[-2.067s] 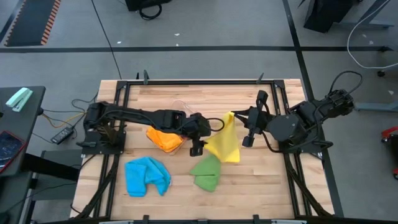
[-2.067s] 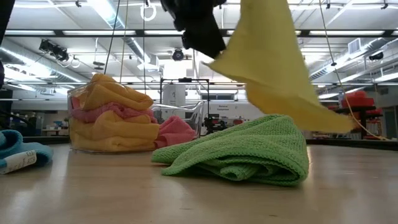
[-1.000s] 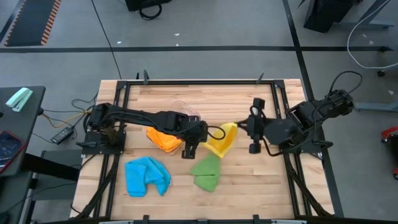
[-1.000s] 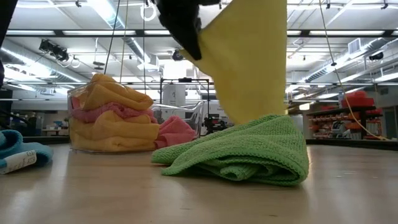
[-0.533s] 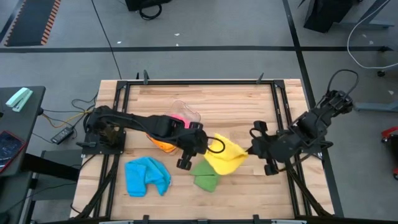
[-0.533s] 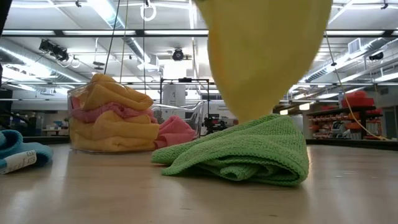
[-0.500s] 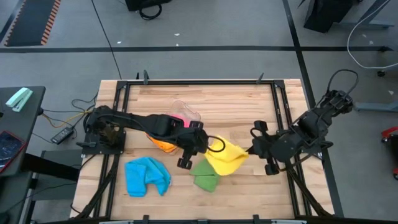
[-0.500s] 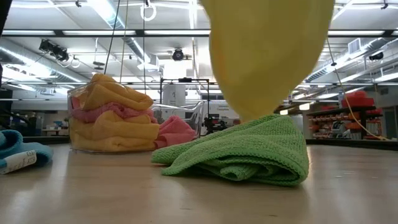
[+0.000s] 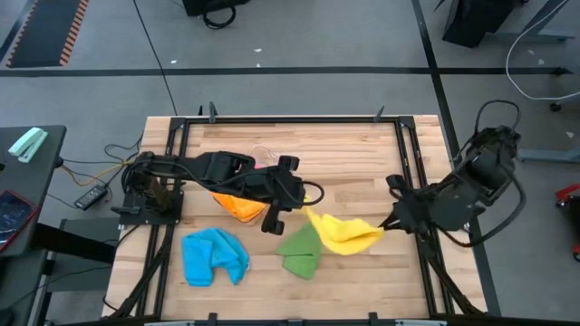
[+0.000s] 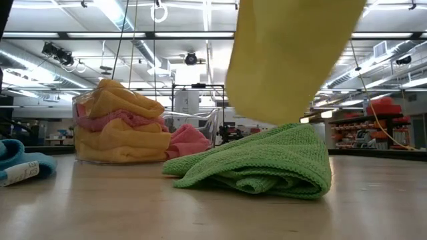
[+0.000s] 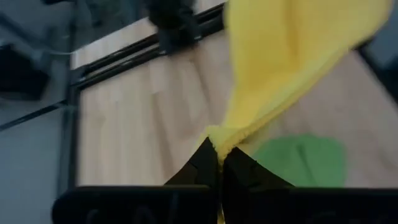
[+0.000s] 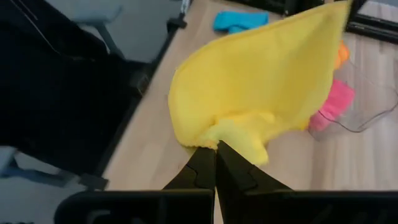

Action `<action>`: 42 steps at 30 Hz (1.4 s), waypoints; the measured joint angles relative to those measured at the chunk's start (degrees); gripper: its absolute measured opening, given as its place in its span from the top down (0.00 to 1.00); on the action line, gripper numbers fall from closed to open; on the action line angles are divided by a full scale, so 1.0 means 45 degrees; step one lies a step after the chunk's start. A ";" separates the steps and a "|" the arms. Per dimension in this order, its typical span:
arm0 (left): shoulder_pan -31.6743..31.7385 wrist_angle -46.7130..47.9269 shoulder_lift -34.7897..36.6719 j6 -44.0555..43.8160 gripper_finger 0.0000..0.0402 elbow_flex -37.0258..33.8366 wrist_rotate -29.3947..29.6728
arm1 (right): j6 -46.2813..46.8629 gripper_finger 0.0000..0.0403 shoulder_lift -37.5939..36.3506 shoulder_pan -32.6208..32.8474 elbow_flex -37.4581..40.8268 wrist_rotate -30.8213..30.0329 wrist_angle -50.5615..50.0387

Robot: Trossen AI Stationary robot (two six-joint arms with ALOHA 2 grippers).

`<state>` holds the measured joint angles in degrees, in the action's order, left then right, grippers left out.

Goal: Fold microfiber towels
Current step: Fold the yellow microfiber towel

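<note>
High view: a bright yellow microfiber towel (image 9: 343, 233) is stretched above the wooden slat table (image 9: 344, 154), between the left gripper (image 9: 304, 211) at one corner and the right gripper (image 9: 384, 227) at the opposite one. It hangs over a crumpled green microfiber towel (image 9: 299, 251) lying near the table's middle. A bunched blue microfiber towel (image 9: 214, 256) lies near the front left. An orange microfiber towel (image 9: 237, 206) sits partly under the left arm, inside a clear plastic tub (image 9: 268, 158) showing pink cloth.

Low view: the yellow towel (image 10: 287, 60) hangs from the top edge, its lowest fold just above, perhaps brushing, the green towel (image 10: 260, 163); contact cannot be settled. Behind stands the clear tub (image 10: 123, 130), filled with orange and pink cloths. A pink microfiber towel (image 10: 190, 141) lies inside it.

Left wrist view: the left gripper (image 11: 219, 159) has its dark fingers pressed together, clamped on a yellow corner.

Right wrist view: the right gripper (image 12: 216, 151) is likewise pinched tight on the yellow towel (image 12: 261, 81), which spreads away from it.
</note>
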<state>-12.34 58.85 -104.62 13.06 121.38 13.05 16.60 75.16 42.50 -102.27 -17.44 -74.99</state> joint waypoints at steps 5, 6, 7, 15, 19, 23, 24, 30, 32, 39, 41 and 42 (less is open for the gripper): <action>-0.0076 0.0536 0.0000 0.0019 0.92 0.0029 -0.2963 | 0.0750 0.99 0.0015 0.0414 -0.0034 0.0548 0.0042; -0.0097 0.0720 0.0000 0.0019 0.92 0.0029 -0.3274 | 0.0946 0.99 0.0015 0.0511 0.0083 0.0570 0.0033; -0.0114 0.0823 -0.0030 0.0019 0.91 0.0029 -0.3377 | 0.1152 0.99 0.0015 0.0571 0.0219 0.0583 0.0027; 0.0096 0.0887 -0.0333 0.0501 0.97 0.0019 -0.3411 | 0.1666 0.99 0.0034 0.0382 0.1468 0.0233 -0.0466; 0.0869 0.0594 -0.0723 0.0132 0.98 0.0003 -0.3238 | 0.1770 0.99 0.0041 -0.0764 0.2029 -0.0912 -0.1400; 0.1499 0.0849 -0.1236 -0.0626 0.92 0.0019 -0.3247 | 0.2074 0.99 0.0033 -0.1956 0.2225 -0.0921 -0.1576; 0.1588 0.0769 -0.1411 -0.0829 0.90 0.0019 -0.3285 | 0.2123 0.99 0.0030 -0.2184 0.2234 -0.0921 -0.1525; 0.1531 0.1677 -0.3099 -0.0786 0.77 0.0010 -0.3579 | 0.2386 0.99 0.0025 -0.3055 0.2256 -0.0873 -0.1412; 0.1348 0.1749 -0.3561 -0.0649 0.72 0.0004 -0.4147 | 0.2523 0.99 0.0029 -0.3117 0.2256 -0.0873 -0.1387; 0.0329 0.1388 -0.4003 -0.0063 0.65 -0.0318 -0.4598 | 0.2555 0.99 0.0029 -0.2872 0.2256 -0.0879 -0.1381; 0.0047 0.1015 -0.3805 -0.0035 0.66 -0.0999 -0.4611 | 0.2534 0.99 0.0025 -0.2780 0.2256 -0.0918 -0.1377; -0.0053 0.0878 -0.3682 -0.0058 0.67 -0.1477 -0.4616 | 0.2502 0.99 0.0024 -0.2722 0.2256 -0.0967 -0.1381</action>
<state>-12.58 62.81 -121.19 12.80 114.74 -7.73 27.86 75.26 30.25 -92.12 -21.79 -81.21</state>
